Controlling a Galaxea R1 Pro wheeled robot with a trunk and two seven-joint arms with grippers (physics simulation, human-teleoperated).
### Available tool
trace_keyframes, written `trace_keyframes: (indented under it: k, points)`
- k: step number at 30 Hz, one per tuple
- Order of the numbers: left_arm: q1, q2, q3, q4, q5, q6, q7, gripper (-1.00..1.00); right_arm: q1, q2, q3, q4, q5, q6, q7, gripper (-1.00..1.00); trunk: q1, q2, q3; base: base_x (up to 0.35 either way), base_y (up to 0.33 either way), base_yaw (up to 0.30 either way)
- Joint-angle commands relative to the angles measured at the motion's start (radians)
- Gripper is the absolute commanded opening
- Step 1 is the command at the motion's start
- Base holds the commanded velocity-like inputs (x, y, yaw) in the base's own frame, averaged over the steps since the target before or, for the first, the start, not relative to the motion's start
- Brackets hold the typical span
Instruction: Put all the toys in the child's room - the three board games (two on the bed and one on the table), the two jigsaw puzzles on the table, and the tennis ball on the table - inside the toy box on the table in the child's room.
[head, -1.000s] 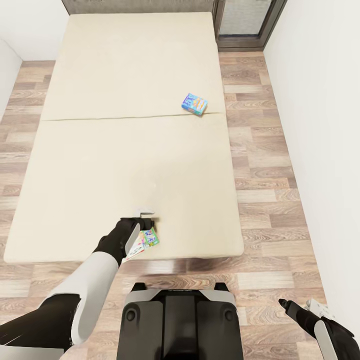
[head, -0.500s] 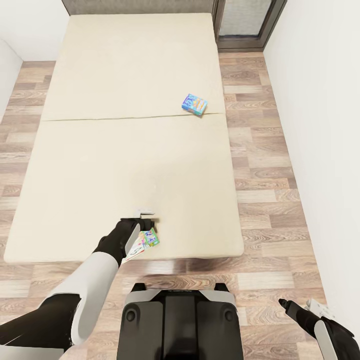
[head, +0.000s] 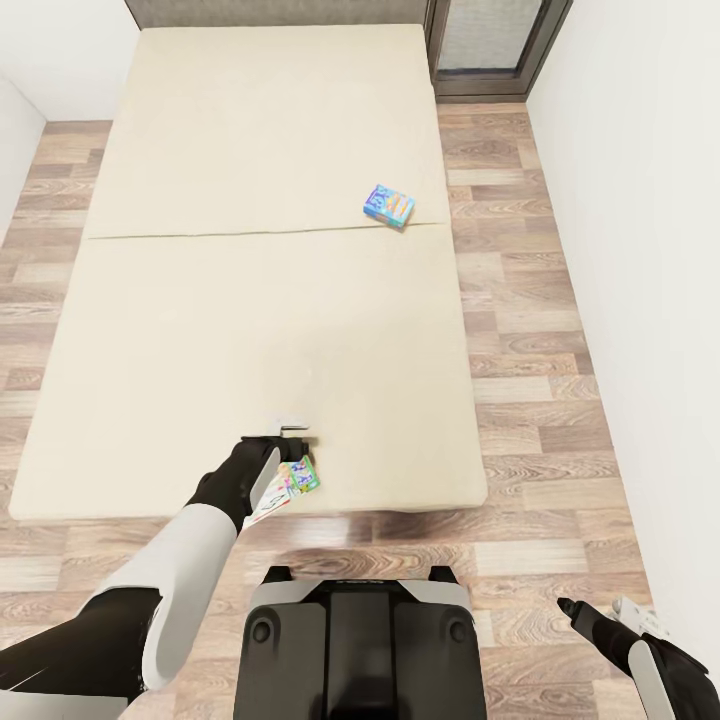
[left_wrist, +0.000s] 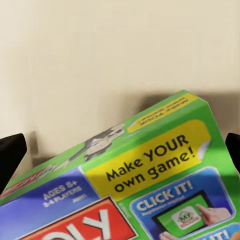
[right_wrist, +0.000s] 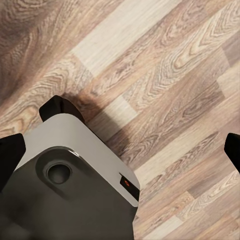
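A green printed board game (head: 292, 481) hangs tilted at the near edge of the beige bed (head: 250, 300), with my left gripper (head: 285, 450) shut on it. The left wrist view has this board game (left_wrist: 150, 175) spanning the gap between both fingers of the left gripper (left_wrist: 120, 155), over the mattress. A second, blue board game (head: 389, 205) lies flat near the bed's right edge, far from both arms. My right gripper (head: 597, 608) hangs open and empty low at the right over the plank floor. The right wrist view looks between the spread fingers of the right gripper (right_wrist: 120, 150) down at my own base (right_wrist: 65, 180).
A grey headboard (head: 280, 12) runs along the far end of the bed, with a dark-framed door (head: 490, 45) to its right. A white wall (head: 650, 250) closes off the right side beyond a strip of wood floor (head: 520, 350). My base (head: 358, 640) stands just short of the bed's near edge.
The whole picture has shifted a little, with the bed and the blue game slightly higher, so the camera moved. Both arms and the held game keep their pose.
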Motion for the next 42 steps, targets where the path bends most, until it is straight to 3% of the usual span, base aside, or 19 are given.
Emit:
trace_keyframes:
  k: [1, 42]
  points:
    - [0.0, -0.001, 0.007, 0.059, 0.004, 0.007, 0.0, 1.0, 0.0, 0.0, -0.002, -0.001, -0.002, 0.006, 0.003, 1.0, 0.001, -0.001, -0.001, -0.002, 0.0, 0.0]
    - [0.0, -0.002, 0.008, 0.059, 0.004, 0.007, 0.0, 1.0, 0.0, 0.0, -0.002, -0.001, -0.002, 0.006, 0.003, 1.0, 0.001, -0.001, -0.001, -0.029, 0.0, 0.0]
